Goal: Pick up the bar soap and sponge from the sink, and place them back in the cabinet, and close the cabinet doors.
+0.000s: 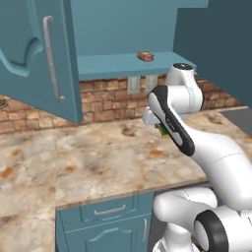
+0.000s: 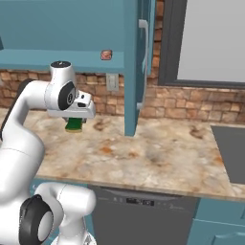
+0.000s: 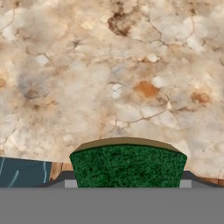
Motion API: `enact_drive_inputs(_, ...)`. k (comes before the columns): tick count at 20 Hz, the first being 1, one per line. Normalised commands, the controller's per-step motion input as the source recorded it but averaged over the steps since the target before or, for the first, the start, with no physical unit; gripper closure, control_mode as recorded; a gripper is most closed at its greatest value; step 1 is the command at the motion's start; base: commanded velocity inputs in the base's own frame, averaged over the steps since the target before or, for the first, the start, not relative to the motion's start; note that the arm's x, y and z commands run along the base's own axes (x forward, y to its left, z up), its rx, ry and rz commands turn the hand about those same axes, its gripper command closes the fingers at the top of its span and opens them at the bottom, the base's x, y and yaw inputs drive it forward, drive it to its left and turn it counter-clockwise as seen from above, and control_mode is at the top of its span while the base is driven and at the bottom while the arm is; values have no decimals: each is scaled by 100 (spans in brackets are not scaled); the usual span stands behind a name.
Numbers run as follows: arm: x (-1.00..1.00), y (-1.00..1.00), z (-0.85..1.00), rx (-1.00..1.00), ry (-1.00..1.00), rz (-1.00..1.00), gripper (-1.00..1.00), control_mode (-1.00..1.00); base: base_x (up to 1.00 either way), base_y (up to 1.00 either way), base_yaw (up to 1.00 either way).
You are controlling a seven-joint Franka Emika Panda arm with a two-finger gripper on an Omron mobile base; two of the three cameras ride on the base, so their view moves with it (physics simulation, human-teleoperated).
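My gripper (image 2: 74, 122) is shut on the sponge (image 2: 74, 125), a green block with a yellow layer, and holds it above the marble counter (image 2: 143, 153). The hand view looks down on the sponge's (image 3: 127, 165) green face between the fingertips. In the left base view, only a sliver of the sponge (image 1: 162, 130) shows behind the arm. The pinkish-brown bar soap (image 1: 145, 56) lies on the teal shelf (image 1: 118, 65) of the cabinet, up and behind the hand. Both cabinet doors stand open: the left door (image 1: 39, 59) and the right door (image 2: 136, 72). A dark corner of the sink (image 2: 230, 148) shows at the right.
A brick backsplash with outlets (image 1: 134, 84) runs behind the counter. The open right door (image 2: 136, 72) hangs over the counter just right of the hand. Teal drawers (image 1: 110, 211) and a dark dishwasher front (image 2: 143, 215) sit below the counter. A window (image 2: 215, 38) is at the upper right.
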Motion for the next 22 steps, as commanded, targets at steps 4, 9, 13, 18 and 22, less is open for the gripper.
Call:
enact_drive_inputs(4,0,0,0,0,0,0,100,100,21,18,0)
enact_drive_inputs(9,0,0,0,0,0,0,100,100,13,26,0)
enact_drive_inputs(13,0,0,0,0,0,0,100,100,22,39,0)
enact_drive_inputs(18,0,0,0,0,0,0,100,100,18,29,0)
enact_drive_inputs(22,0,0,0,0,0,0,100,100,9,17,0)
